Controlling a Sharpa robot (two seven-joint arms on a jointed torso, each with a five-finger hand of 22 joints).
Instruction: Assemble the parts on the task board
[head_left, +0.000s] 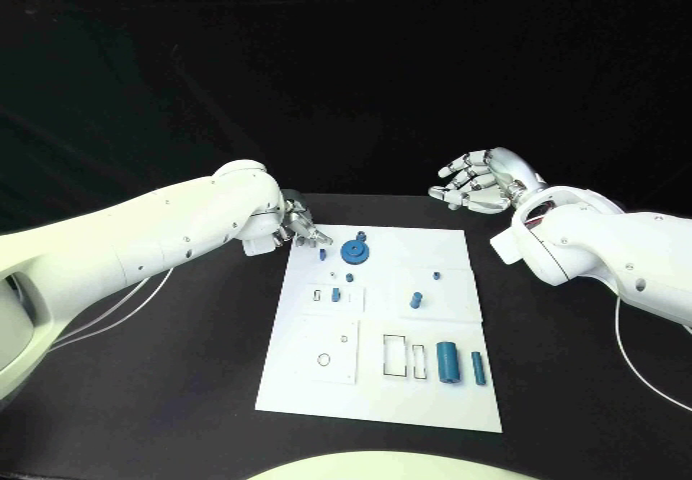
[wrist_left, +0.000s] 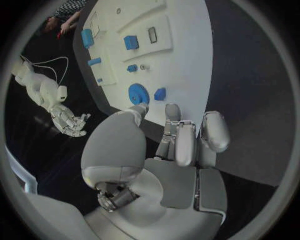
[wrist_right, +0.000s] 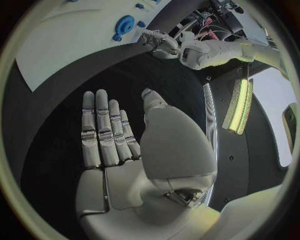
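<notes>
Task board: the flat white plastic plate (head_left: 378, 390) lies in the middle of the black table (head_left: 173, 400), with small blue parts spread over it.
Nearest part: a round blue plastic wheel (head_left: 356, 251) sits near the far left corner of the board, with a tiny blue block (head_left: 322, 254) just beside it.
Left hand: the silver left hand (head_left: 302, 228) hangs over the board's far left corner, fingers partly curled and apart, holding nothing.
Way to go: seen from the left wrist, the wheel (wrist_left: 138, 93) and the tiny block (wrist_left: 160, 93) lie just past the fingertips (wrist_left: 172, 111), straight ahead, not touching them.
Right hand: the silver right hand (head_left: 477, 181) is lifted behind the board's far right corner, well apart from every part; its fingers (wrist_right: 104, 131) are partly curled and close together, holding nothing.
Nearer hand: the left hand, I think; it is near the wheel, while the right is far off.
Other parts: two blue round bars (head_left: 462, 363) lie side by side near the front right of the board, long way pointing from front to back.
Next move, my guess: the left hand needs a short reach forward and down to take the wheel or the block.
</notes>
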